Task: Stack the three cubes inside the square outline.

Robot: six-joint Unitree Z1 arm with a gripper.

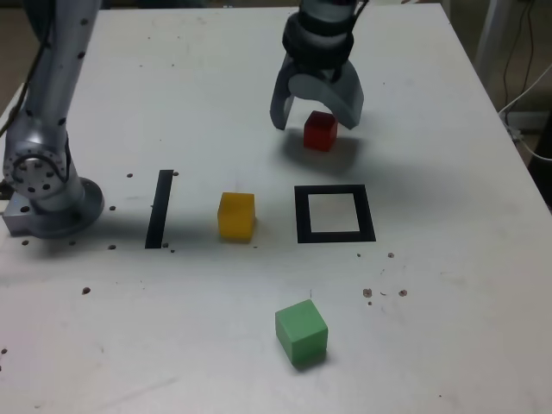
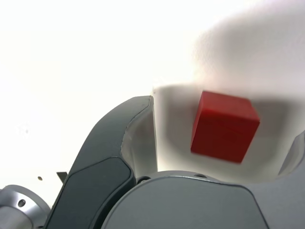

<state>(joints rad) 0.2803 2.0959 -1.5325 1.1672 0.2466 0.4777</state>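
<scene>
A white bench (image 1: 259,103) fills almost the whole exterior view, its surface speckled with small dark marks. The silver arm (image 1: 43,112) rises from its base at the left edge of the frame and leaves the top; its far end comes back in at top centre, pointing down.

There the dark grey tool (image 1: 316,114) hangs with its jaws spread wide, holding nothing. The red cube (image 1: 320,130) sits on the bench in the upper centre, in the gap between the jaws, which flank it on either side. Whether the jaws touch it cannot be told. The wrist view shows the same cube (image 2: 224,126) between one dark jaw and a pale edge of the other, with clear space on the dark jaw's side. The spread looks chosen so the tool can drop around the cube before closing.

The square (image 1: 335,214), a black frame with a white inside, lies at centre right of the frame, just below the red cube and apart from it. It is empty, so no stacking has begun. A straight black strip (image 1: 159,208) lies at centre left.

The green cube (image 1: 301,332) rests at lower centre, well apart from the square. The yellow cube (image 1: 235,215) sits mid-frame between strip and square, near the square's left side. Both stand free on the bench, within easy reach for later picks.

The step in hand seems to be grasping the red cube.
</scene>
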